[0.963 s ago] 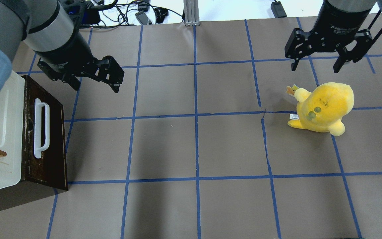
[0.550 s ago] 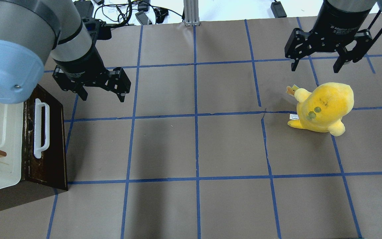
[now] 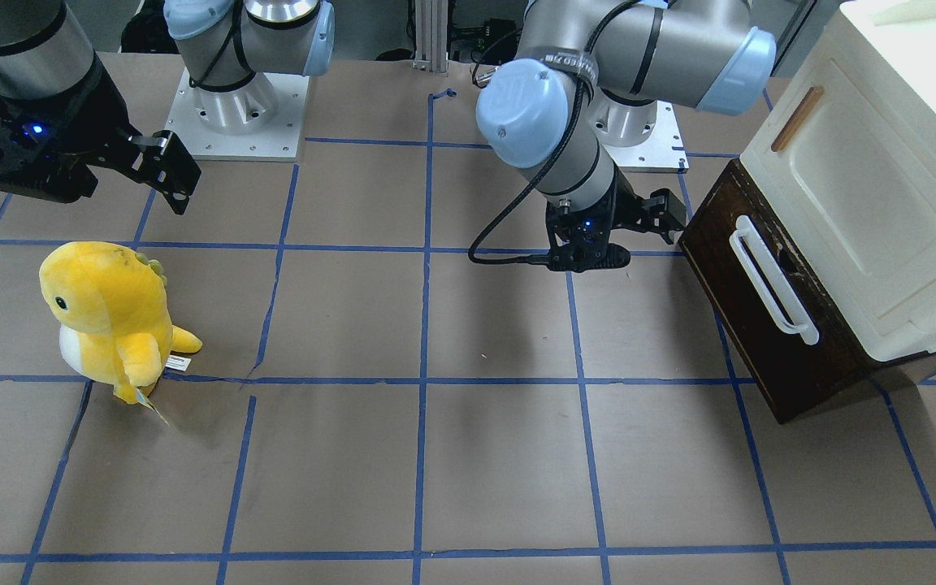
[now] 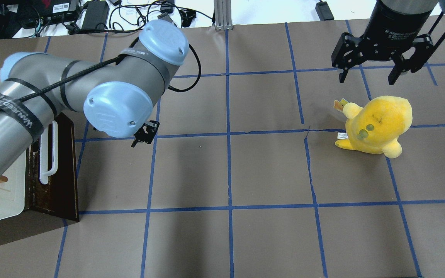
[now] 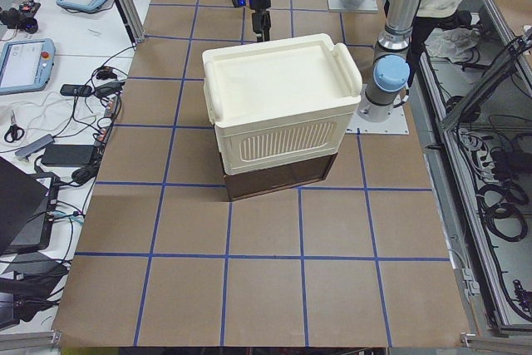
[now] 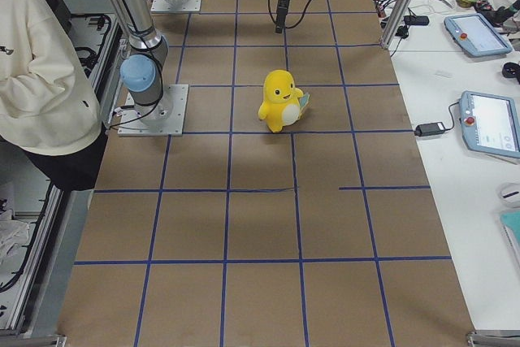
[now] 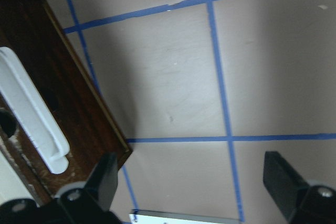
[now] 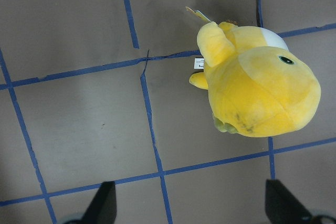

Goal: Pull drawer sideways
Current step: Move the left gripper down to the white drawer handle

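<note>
The drawer (image 3: pixel 748 325) has a dark brown front and a long white bar handle (image 3: pixel 773 284), and sits under a cream cabinet (image 3: pixel 866 187). It also shows in the overhead view (image 4: pixel 62 181) and the left wrist view (image 7: pixel 68 93). My left gripper (image 3: pixel 639 227) is open and empty, high over the table beside the drawer's corner nearest my base, not touching it. In the overhead view only one finger (image 4: pixel 145 134) pokes out from under the arm. My right gripper (image 4: pixel 367 77) is open and empty, above and behind a yellow plush toy (image 4: pixel 377 123).
The plush toy (image 3: pixel 106 313) stands on the brown paper with blue tape lines, and shows in the upper right of the right wrist view (image 8: pixel 257 93). The cream cabinet has a small wooden handle (image 3: pixel 797 118). Cables and boxes (image 4: pixel 91 15) lie past the table's far edge.
My left arm has swung its elbow out over the table and its gripper has dropped lower and nearer, now beside the drawer front. The right arm and plush have not moved.
</note>
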Robot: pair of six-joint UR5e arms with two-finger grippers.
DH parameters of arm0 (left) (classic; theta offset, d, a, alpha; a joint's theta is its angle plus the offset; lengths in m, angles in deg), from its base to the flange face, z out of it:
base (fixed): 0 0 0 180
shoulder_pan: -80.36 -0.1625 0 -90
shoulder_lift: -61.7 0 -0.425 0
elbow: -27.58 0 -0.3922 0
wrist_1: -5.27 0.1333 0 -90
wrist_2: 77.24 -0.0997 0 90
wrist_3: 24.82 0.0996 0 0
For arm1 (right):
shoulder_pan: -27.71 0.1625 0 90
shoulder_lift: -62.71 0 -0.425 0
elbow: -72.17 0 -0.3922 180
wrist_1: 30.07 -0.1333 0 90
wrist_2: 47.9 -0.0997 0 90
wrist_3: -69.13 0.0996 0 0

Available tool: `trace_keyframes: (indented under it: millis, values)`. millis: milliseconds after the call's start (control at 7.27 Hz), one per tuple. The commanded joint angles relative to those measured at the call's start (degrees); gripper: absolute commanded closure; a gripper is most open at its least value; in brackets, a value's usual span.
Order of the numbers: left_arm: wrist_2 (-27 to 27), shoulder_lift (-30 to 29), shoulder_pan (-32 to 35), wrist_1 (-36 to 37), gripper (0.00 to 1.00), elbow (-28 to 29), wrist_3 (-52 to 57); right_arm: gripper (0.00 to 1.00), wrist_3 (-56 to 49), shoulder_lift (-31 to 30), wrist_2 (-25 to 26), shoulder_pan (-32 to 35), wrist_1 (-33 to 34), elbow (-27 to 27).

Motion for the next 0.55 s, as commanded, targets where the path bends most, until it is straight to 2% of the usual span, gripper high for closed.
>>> trace_keyframes:
  millis: [0,412]
  values:
    - [-11.77,-3.82,0.22,-3.41,0.00,-3.55,-4.89,0.00,0.00,-0.01,0.00,0.00,0.05,0.00]
    - [-18.71,-7.26,-5.21,-14.38,0.00,-3.82,-12.79,0.00,0.00,-0.01,0.00,0.00,0.05,0.00]
